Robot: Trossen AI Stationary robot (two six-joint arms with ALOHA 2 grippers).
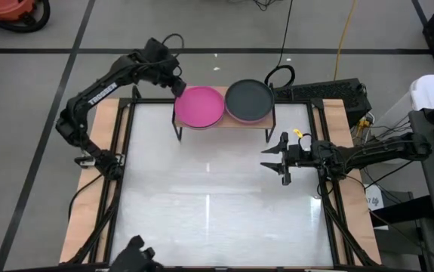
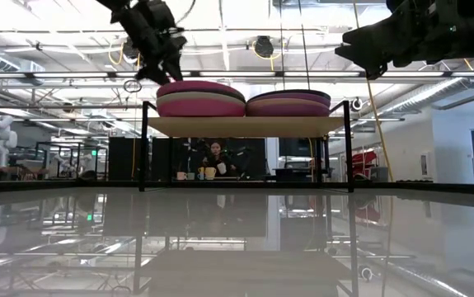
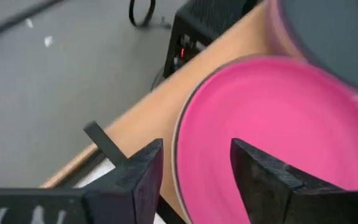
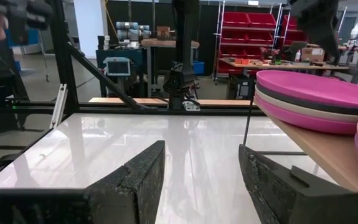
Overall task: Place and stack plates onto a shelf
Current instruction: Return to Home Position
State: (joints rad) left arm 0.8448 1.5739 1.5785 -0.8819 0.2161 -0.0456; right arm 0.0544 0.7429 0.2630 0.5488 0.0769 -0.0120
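Observation:
The shelf (image 1: 224,125), a light-wood board on thin black legs, stands at the table's far edge and carries two stacks of plates. The left stack (image 1: 199,106) has a hot pink plate on top, over dark grey, beige and pink ones (image 4: 315,102). The right stack (image 1: 248,100) is topped by a dark grey plate. My left gripper (image 1: 179,87) hovers open at the left stack's far-left rim. In its wrist view the fingers stand either side of the pink rim (image 3: 177,155), just above it (image 2: 169,76). My right gripper (image 1: 275,160) is open above the table's right side, in front of the shelf.
The white tabletop (image 1: 217,204) stretches from the shelf to the near edge. A black box with cables (image 1: 322,92) sits beyond the shelf's right end. A person (image 2: 218,157) sits in the room behind, seen under the shelf (image 2: 245,125).

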